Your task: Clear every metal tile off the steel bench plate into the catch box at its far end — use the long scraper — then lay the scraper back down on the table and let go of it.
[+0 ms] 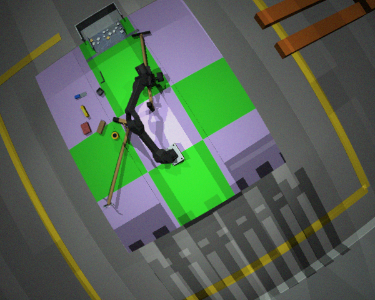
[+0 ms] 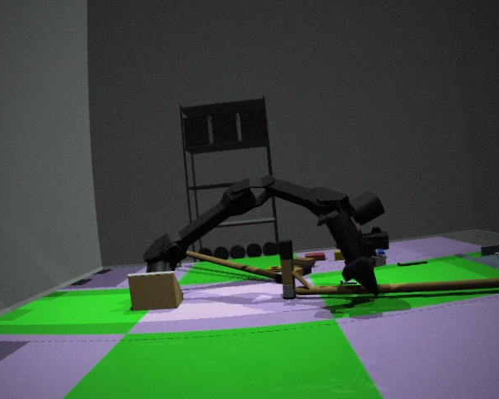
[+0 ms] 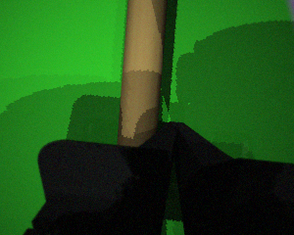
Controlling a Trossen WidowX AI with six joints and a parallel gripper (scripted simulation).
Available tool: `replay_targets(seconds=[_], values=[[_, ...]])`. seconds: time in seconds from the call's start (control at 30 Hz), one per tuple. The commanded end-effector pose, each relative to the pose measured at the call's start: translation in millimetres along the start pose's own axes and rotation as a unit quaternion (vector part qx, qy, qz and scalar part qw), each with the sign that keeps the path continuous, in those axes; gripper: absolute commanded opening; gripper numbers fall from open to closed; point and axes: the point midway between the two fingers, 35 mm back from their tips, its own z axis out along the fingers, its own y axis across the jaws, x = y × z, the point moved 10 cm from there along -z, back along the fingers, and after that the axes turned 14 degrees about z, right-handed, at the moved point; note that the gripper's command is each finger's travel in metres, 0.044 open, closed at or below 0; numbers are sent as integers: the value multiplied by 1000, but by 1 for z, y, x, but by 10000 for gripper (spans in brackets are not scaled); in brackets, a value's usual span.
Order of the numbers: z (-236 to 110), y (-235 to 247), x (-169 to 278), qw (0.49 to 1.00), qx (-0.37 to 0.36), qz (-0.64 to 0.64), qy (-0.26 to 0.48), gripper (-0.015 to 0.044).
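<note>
One arm is reaching out from its base over the checkered worktop (image 1: pixel 213 87), bending down toward the long scraper (image 1: pixel 144 51). The gripper (image 2: pixel 370 285) is pointing down at the scraper's wooden handle, and its fingers are standing fully closed with nothing between them. In the wrist view the handle (image 3: pixel 142 59) is running away from the closed fingertips, just beside them on the left, over a green square. The scraper is lying flat on the worktop, its dark cross-head (image 1: pixel 140 33) pointing toward the catch box (image 1: pixel 99 19) at the far left corner. Several small metal tiles (image 1: pixel 107 34) are showing on the grey surface at the box; whether they are lying inside the box or on the plate cannot be told. One second long-handled tool (image 1: pixel 118 161) is lying well apart, nearer and to the left. A red block (image 1: pixel 85 127) and a yellow ring (image 1: pixel 114 135) are sitting near its upper end.
</note>
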Motion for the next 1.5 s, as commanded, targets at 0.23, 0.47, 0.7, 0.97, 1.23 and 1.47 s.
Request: replay_targets(seconds=[0.23, 0.47, 0.7, 0.97, 1.23, 1.47], values=[[2, 15, 3, 1000, -2, -2, 2, 0], [3, 22, 4, 1000, -2, -2, 2, 0], [3, 28, 6, 1000, -2, -1, 2, 0], [4, 36, 7, 1000, -3, -1, 2, 0], [4, 43, 9, 1000, -4, -1, 2, 0], [-12, 38, -1, 1000, -2, 0, -2, 0]])
